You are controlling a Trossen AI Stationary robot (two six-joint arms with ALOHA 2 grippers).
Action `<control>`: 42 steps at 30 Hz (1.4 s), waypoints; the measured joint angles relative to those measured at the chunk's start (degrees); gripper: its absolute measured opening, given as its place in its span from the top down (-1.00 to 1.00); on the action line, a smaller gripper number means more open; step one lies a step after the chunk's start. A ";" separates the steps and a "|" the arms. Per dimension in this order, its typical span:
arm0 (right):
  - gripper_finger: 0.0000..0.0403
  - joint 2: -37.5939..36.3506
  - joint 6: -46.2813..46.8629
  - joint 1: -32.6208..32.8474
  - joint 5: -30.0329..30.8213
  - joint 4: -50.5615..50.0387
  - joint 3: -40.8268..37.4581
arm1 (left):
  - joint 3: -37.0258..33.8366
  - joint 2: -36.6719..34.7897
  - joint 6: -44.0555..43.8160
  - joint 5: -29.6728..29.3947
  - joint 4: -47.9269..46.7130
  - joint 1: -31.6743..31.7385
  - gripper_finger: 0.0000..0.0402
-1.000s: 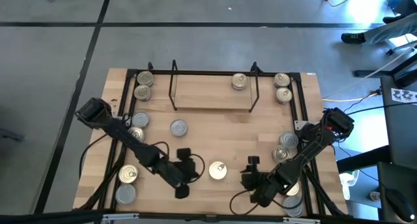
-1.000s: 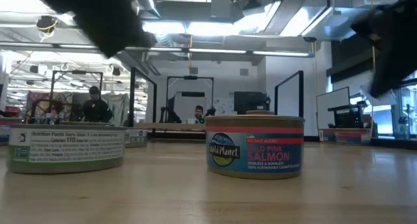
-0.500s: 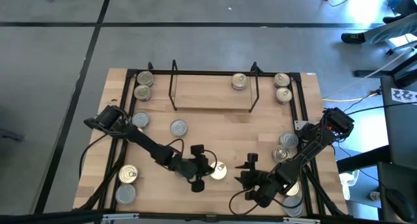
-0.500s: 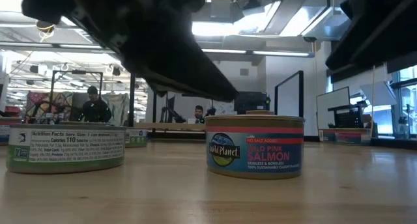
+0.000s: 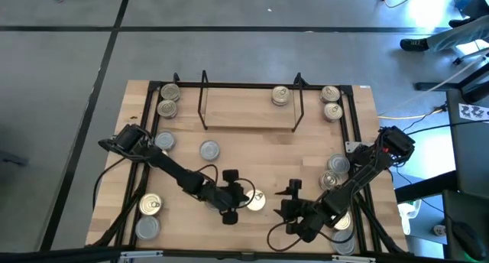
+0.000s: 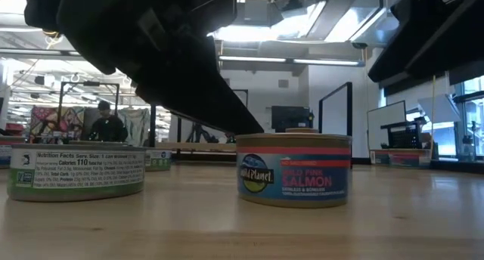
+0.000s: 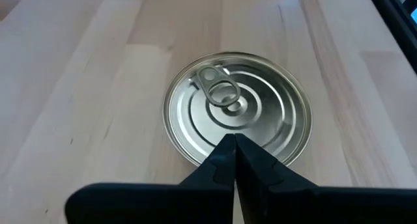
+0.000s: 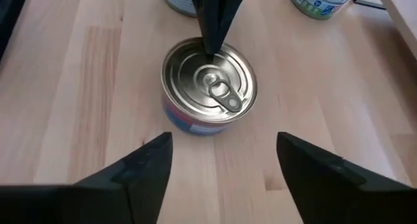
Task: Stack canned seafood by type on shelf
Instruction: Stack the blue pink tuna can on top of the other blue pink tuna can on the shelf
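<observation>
Low in the centre of the high view, a flat round silver tin with a pull-ring lid and a pink salmon label (image 5: 255,200) stands on the light wooden surface (image 5: 252,152), between the two arms. The left end effector (image 5: 238,196) is clenched with nothing in it — its tips sit at the tin's left edge — while the right end effector (image 5: 291,199) is released, fingers spread just right of the tin. The black wire shelf with a pale board (image 5: 250,110) stands at the upper centre, one tin (image 5: 281,95) on its right end.

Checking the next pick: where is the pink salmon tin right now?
In the high view the salmon tin sits near the table's front edge, between the shut left gripper and the open right gripper.
</observation>
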 joint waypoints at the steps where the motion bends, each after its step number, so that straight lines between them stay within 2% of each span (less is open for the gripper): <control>1: -0.39 0.00 -0.14 0.00 0.36 0.01 0.00 | 0.04 -0.04 0.00 -0.05 -0.47 0.00 0.99; 6: -0.40 0.19 -2.12 0.00 1.45 0.32 0.00 | 0.06 -0.19 -0.10 -0.46 -2.29 -0.35 0.99; 9: -0.40 1.41 -6.55 0.11 1.42 2.47 -0.04 | -1.43 -0.20 0.35 -0.93 0.46 -0.44 0.99; 15: -0.40 5.94 -20.84 0.11 0.88 11.23 -0.04 | -2.60 -0.20 -0.55 -0.88 2.16 -0.44 0.99; 25: -0.40 12.21 -41.24 -1.69 3.49 16.94 -0.04 | -2.65 -0.11 -0.41 -0.80 1.94 -0.44 0.99; 32: -0.40 13.69 -48.28 -3.45 2.93 19.83 0.11 | -2.78 -0.07 -0.44 -0.73 1.96 -0.44 0.99; 42: -0.40 16.06 -52.38 -5.16 1.61 20.11 0.35 | -2.87 -0.02 0.39 -0.76 1.83 -0.44 0.99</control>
